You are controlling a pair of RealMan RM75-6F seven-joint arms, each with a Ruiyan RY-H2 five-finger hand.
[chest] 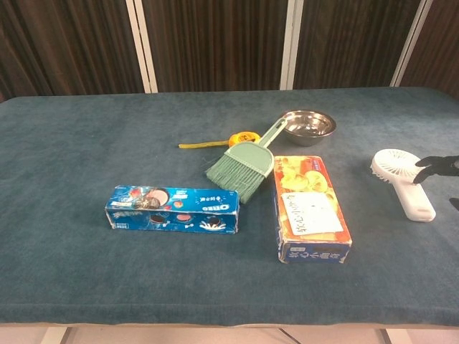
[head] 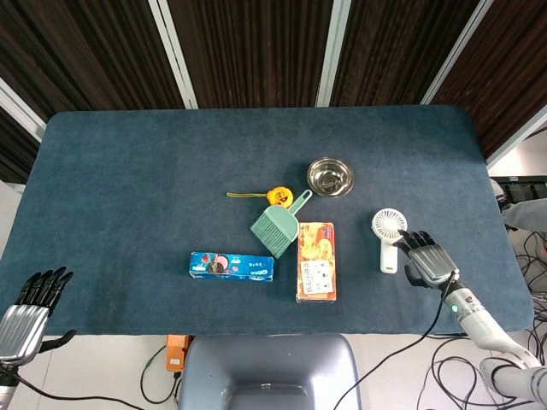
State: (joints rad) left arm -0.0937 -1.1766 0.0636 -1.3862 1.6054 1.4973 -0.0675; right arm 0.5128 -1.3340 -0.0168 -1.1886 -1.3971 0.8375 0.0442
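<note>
The table (head: 128, 171) is showing a matt, slightly napped blue cloth covering. The small bowl (head: 330, 177) is gleaming as polished metal. The hand fan (head: 389, 237) is presenting smooth white plastic with a soft sheen, and the brush (head: 275, 225) is showing matt green plastic with fine bristles. The cookie box (head: 232, 266) and the cracker box (head: 315, 260) are reflecting light off glossy printed card. The right hand (head: 427, 260) is appearing in brushed grey metal with black fingers (chest: 430, 162).
</note>
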